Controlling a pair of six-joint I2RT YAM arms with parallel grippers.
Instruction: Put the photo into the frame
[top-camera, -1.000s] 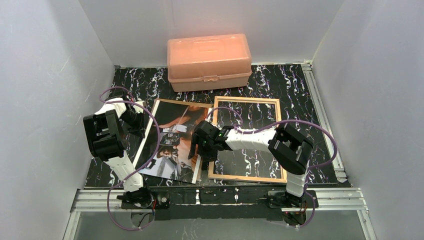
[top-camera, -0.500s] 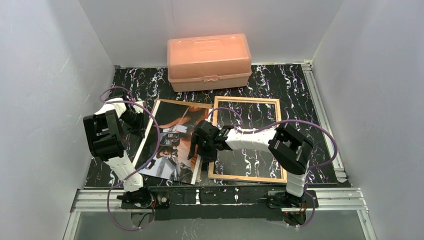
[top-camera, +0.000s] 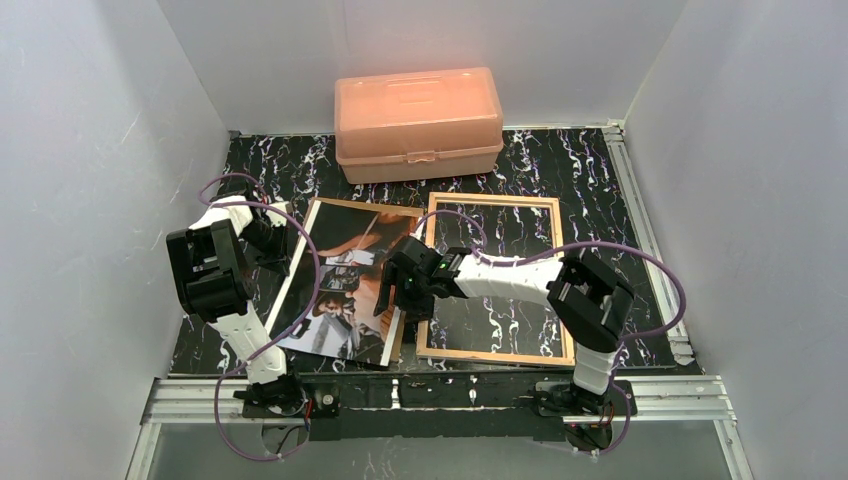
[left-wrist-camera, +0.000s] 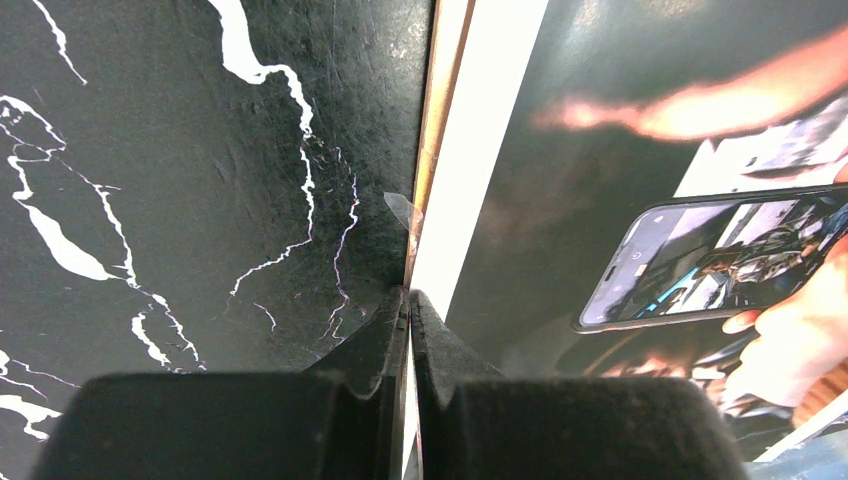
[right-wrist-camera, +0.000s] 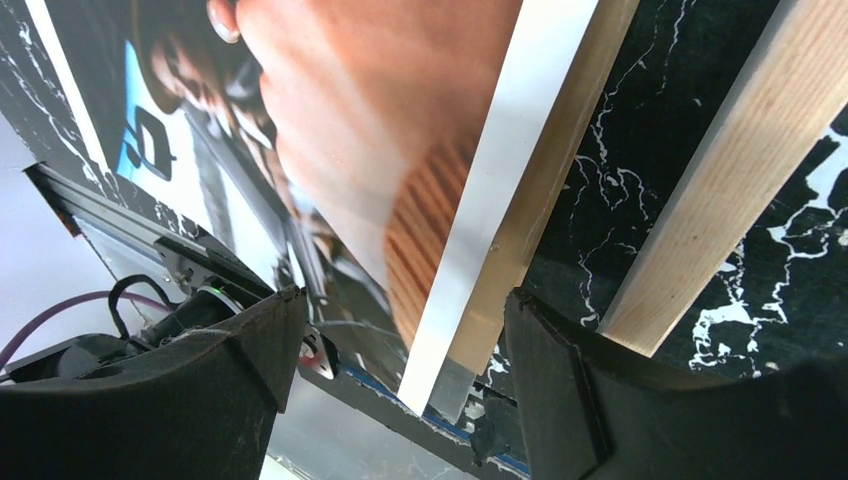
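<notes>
Resting place of photo (top-camera: 345, 285): I saw it face up on the brown backing board (right-wrist-camera: 540, 190), just left of the frame (top-camera: 492, 198).
Left gripper (left-wrist-camera: 408, 305): fingers were pressed together at the photo's left border; I couldn't tell whether paper was pinched.
Right gripper (right-wrist-camera: 402, 300): jaws stood wide, straddling the photo's right edge.

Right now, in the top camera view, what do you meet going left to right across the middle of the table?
left claw → photo → right claw → frame
</notes>
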